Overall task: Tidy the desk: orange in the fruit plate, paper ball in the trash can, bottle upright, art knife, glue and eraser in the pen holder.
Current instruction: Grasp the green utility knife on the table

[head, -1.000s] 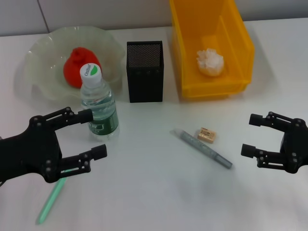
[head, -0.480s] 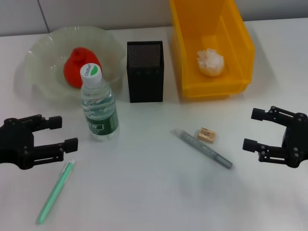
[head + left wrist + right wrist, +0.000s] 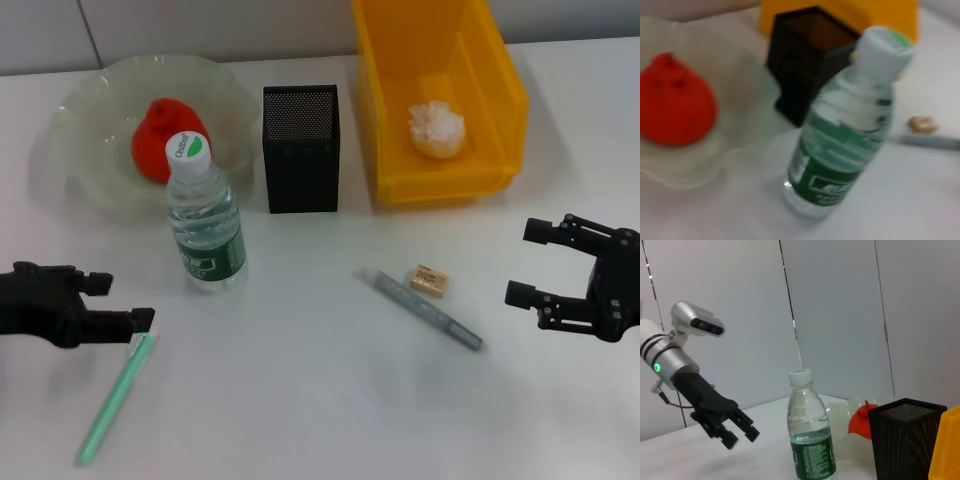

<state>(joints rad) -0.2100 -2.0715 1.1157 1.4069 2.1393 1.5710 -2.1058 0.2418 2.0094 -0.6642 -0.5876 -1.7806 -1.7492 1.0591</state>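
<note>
So, from my station most of the sorting looks done: the lumpy red-orange orange (image 3: 163,138) sits inside the wavy-rimmed translucent pale-green fruit plate (image 3: 80,150) at the far left corner, the crumpled white paper ball (image 3: 437,129) lies on the floor of the bright yellow rectangular trash can (image 3: 497,100) toward the far right, and the small clear plastic bottle (image 3: 204,215) with its green label stands upright just in front of the plate. The square black mesh pen holder (image 3: 301,148) stands between plate and bin at the far edge, and I judge it awaits the small things in mid-desk: the tiny tan eraser (image 3: 429,281) lies beside a long grey pen-like stick (image 3: 424,309), perhaps the art knife or the glue, though I cannot tell which. A slim mint-green stick (image 3: 115,399) lies near the front left edge. My left gripper (image 3: 115,304) hovers at the left edge, one fingertip at that stick's top end, fingers spread with nothing between them; its arm is cut off by the frame. My right gripper (image 3: 530,263) hangs released near the right edge, well apart from the eraser. The holder's inside is hidden behind its mesh walls, and the left wrist view is smeared.
</note>
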